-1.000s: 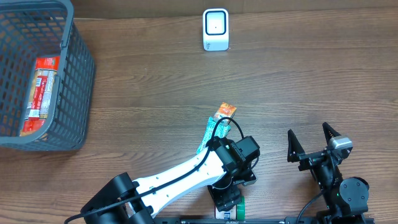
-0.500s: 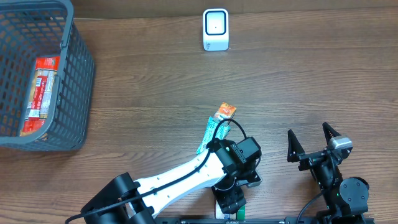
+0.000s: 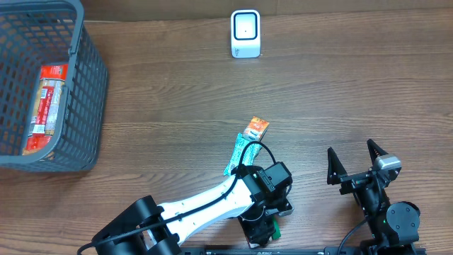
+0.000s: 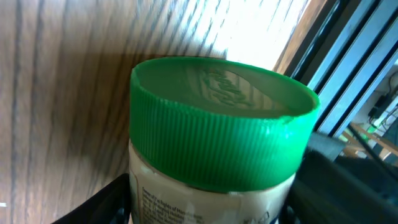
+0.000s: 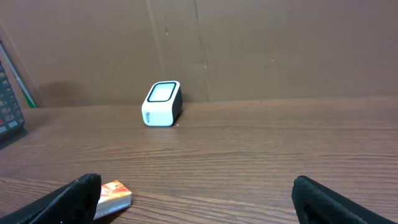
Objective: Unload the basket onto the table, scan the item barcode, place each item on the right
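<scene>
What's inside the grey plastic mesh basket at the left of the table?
A red snack packet lies flat on the floor of the grey plastic mesh basket. Its left part runs out of frame, so whatever else lies there cannot be seen.

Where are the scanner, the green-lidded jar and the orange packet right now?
scanner (image 3: 245, 27): overhead view, on its window.
green-lidded jar (image 4: 211, 152): left wrist view, on the ribbed side of the lid.
orange packet (image 3: 257, 127): overhead view, on the middle of the wrapper.

Basket (image 3: 86, 106) far left, packet (image 3: 48, 99) in it; scanner (image 3: 245, 33) far centre; sachets (image 3: 256, 128) mid-table; jar (image 4: 217, 124) near edge.
</scene>
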Controlling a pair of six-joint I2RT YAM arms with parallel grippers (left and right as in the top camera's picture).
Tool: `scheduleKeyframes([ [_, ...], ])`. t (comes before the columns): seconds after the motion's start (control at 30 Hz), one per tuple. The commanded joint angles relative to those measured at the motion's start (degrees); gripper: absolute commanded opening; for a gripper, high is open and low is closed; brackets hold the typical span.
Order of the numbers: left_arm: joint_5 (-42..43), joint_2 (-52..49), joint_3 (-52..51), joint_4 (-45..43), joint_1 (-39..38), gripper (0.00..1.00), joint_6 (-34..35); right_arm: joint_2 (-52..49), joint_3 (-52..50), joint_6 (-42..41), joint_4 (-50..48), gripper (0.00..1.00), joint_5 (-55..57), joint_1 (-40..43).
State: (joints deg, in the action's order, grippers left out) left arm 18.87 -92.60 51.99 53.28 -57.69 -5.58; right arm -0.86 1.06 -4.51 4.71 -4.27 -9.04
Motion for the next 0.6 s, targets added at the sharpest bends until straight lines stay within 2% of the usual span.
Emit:
scheduleKeyframes([
  [0.0,-1.0,0.3,-0.6,-2.3,-0.1,0.57,4.7,0.4,-0.6,-0.1,-0.3,1.00,-0.1,0.2],
  [0.4,-25.4,0.3,5.9,-7.3,1.5,0.57,26.4,0.4,-0.6,-0.1,-0.3,1.00,-0.1,0.2],
  [0.57,-31.1,0.3,7.7,-14.8,4.7,0.55,32.4,0.4,-0.6,-0.1,-0.3,1.00,-0.1,0.2],
])
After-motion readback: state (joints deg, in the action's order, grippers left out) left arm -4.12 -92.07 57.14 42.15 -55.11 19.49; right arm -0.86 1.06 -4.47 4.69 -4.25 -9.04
